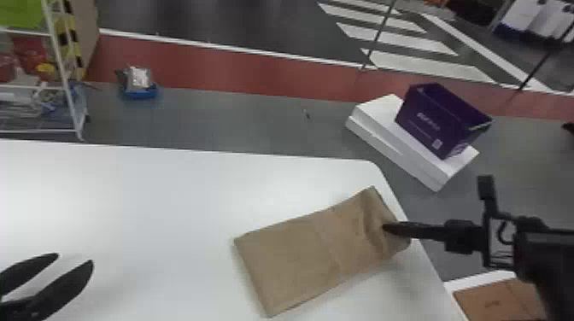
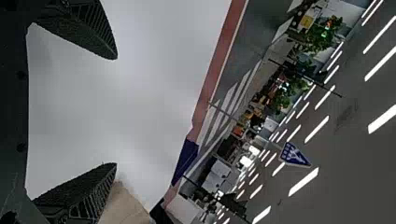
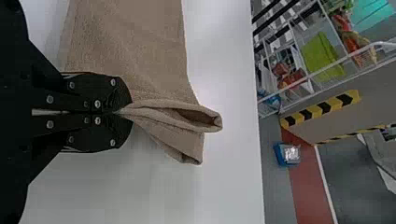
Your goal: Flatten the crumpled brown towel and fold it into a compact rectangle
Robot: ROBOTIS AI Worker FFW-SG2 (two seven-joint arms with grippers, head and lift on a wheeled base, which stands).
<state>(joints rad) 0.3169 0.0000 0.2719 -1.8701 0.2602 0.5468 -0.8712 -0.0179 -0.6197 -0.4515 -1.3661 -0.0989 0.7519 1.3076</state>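
Head view, four o'clock: right gripper [image 1: 385,228] pinching the nubbly towel [image 1: 294,258] (puckered there); eight o'clock: left gripper [image 1: 75,258], curved fingers apart.

The brown towel [image 1: 294,260] lies as a long, folded rectangle on the white table [image 1: 128,213], slanting across it, with one short end close to the table's side edge. Most of it is flat and fairly smooth, with a faint crease across the middle. Near that edge the cloth is pinched into a raised pleat, its layers puckered and slightly open.
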